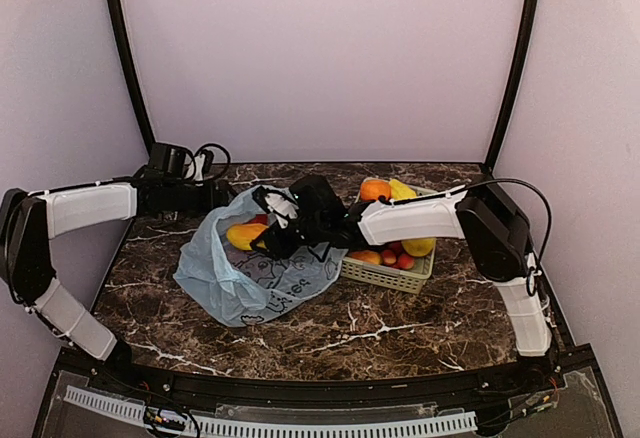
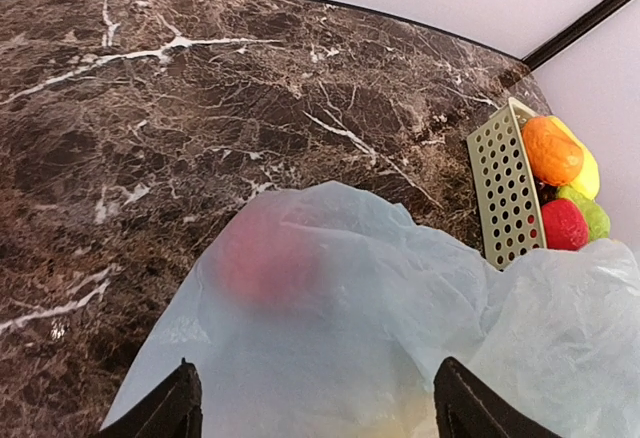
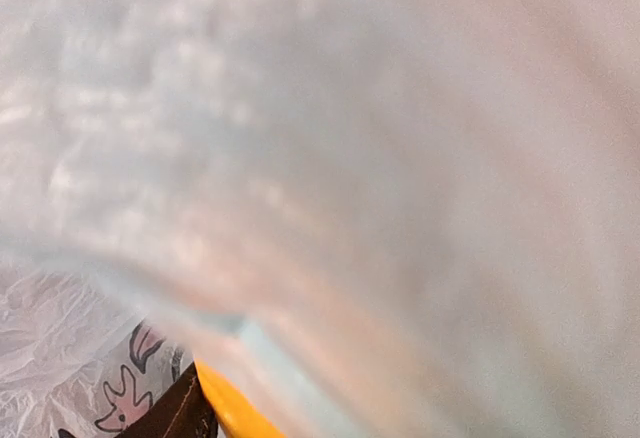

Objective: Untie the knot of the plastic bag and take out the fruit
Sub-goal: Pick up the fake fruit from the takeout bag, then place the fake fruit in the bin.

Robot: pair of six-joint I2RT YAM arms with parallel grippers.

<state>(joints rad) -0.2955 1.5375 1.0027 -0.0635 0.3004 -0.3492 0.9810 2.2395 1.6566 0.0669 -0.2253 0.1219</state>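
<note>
Holding left jaws wide apart, empty, at ten o'clock of the bag (image 1: 228, 283), over a red fruit (image 2: 265, 258) inside. Seeing no knot: judging untying done. Poking right jaws into the mouth beside the mango (image 1: 245, 235), grip hidden, cannot tell. Counting an orange (image 1: 375, 190) among others in the basket (image 1: 385, 278) at three o'clock; emptying unfinished.

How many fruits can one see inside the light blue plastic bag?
2. An orange-yellow mango lies at the open mouth of the plastic bag; a red fruit shows blurred through the film beside it. Others may be hidden.
</note>
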